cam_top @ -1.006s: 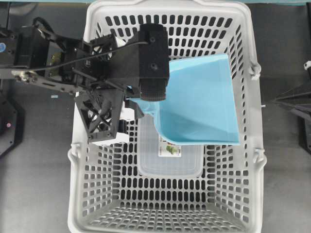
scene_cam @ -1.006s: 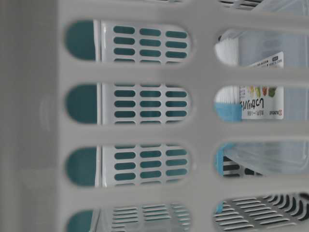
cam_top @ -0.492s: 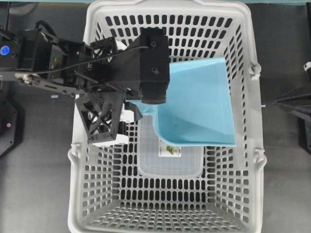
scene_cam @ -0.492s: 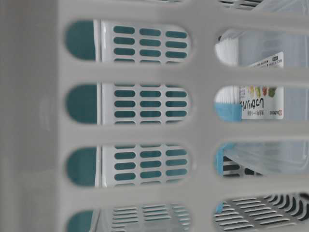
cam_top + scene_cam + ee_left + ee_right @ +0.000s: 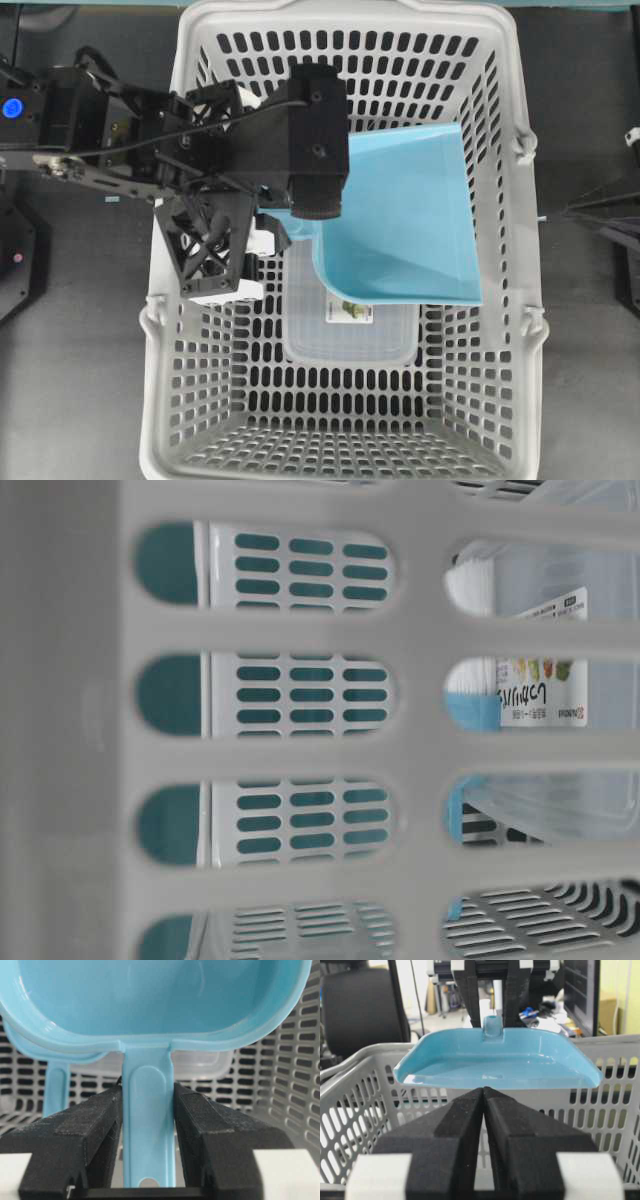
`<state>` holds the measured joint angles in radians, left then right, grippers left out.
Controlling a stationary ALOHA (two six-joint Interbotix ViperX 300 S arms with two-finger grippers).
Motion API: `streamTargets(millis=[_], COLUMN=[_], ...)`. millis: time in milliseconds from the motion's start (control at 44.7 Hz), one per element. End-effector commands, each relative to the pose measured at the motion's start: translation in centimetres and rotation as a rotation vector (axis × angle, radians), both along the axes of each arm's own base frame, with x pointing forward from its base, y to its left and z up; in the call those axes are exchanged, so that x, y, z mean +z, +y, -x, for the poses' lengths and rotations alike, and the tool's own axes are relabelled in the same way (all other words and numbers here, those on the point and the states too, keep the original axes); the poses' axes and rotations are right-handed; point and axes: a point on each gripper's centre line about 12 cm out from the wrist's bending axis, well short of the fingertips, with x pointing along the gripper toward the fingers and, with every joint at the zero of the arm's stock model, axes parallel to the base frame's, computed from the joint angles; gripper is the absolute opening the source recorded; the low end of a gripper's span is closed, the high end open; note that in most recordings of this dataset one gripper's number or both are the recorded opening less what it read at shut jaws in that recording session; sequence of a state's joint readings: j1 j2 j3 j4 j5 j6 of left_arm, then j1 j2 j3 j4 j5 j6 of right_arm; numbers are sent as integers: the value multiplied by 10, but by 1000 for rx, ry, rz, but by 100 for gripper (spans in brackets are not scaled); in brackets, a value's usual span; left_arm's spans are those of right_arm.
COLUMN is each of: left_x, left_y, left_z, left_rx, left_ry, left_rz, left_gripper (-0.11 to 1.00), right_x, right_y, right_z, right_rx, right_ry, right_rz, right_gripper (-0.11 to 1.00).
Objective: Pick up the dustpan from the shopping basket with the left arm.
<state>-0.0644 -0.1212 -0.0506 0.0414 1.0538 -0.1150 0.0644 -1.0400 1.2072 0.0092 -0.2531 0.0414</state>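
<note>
Dustpan (image 5: 405,215) held up above the shopping basket (image 5: 520,400), light blue, scoop spreading toward the right wall in the overhead view, mouth edge facing that wall. Clamped by its thin handle (image 5: 148,1120) between the two black pads of the left gripper (image 5: 148,1130): jaws closed only as far as the handle's width, one pad pressed to each side, the handle's hole showing low between them. Seen from the right wrist camera as riding level with or above the basket rim (image 5: 365,1057), scoop floor facing up, handle end pointing away toward the left arm (image 5: 180,150). Left arm reaching in over the left wall of the basket, blue light (image 5: 13,107) lit on its base section.

Underneath, on the slotted floor, a clear rectangular plastic box (image 5: 350,340) with a printed label (image 5: 350,310), partly covered from above by the scoop. Same box visible through the oval slots at table level (image 5: 560,700), label with Japanese print; a strip of blue with white bristles (image 5: 468,695) just left of it, too little shown to name for certain. A second light blue handle (image 5: 56,1090) hanging left of the gripped one in the left wrist view.

Right gripper (image 5: 483,1110) outside the basket, pads pressed together, holding nothing, aimed at the basket's side wall.
</note>
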Motion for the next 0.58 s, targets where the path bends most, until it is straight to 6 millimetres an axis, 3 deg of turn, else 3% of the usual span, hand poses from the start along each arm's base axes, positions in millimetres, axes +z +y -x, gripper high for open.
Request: streamTargets(millis=[0, 559], left_x=[11, 3], left_y=[-1, -2], left_z=[5, 3], left_rx=[-4, -7], left_ry=[-32, -9], left_rz=[-2, -3], left_gripper=[31, 31], right_x=[2, -1], right_y=[0, 0], right_z=[-1, -1], right_rx=[1, 1], right_ry=[-4, 2], right_rz=[-5, -3], right_gripper=[0, 0])
